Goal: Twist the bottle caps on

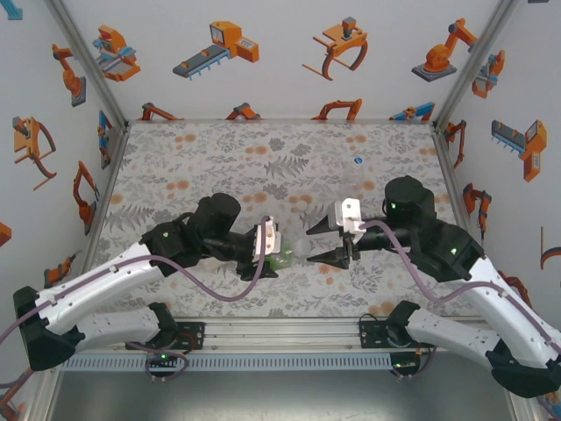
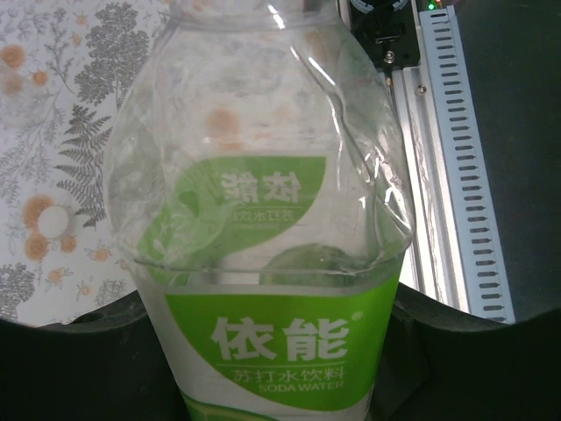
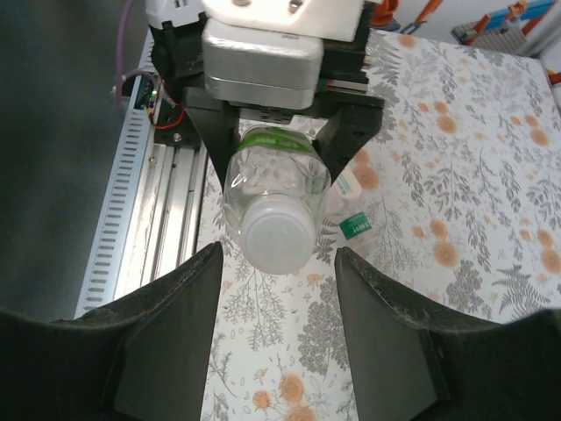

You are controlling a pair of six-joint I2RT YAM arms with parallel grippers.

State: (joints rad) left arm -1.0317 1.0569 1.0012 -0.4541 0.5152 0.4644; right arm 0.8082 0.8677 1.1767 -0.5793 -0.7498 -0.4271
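Note:
My left gripper (image 1: 267,244) is shut on the whitish-clear bottle (image 2: 263,175) with the green-and-white label (image 2: 280,351), gripping its labelled body. The bottle is held level above the table, neck pointing right toward my right gripper (image 1: 331,242). In the right wrist view the bottle (image 3: 272,189) faces the camera, and a whitish round cap (image 3: 279,235) sits on its neck. My right gripper (image 3: 279,263) is open, its dark fingers (image 3: 166,333) standing on either side just short of that cap, not touching it. A small blue spot shows on a clear bottle on the far table.
Another small bottle with a green label patch (image 3: 355,224) lies on the floral table (image 1: 193,167) behind the held one. The aluminium rail (image 1: 280,333) runs along the near edge. Printed walls (image 1: 88,105) enclose the left, back and right.

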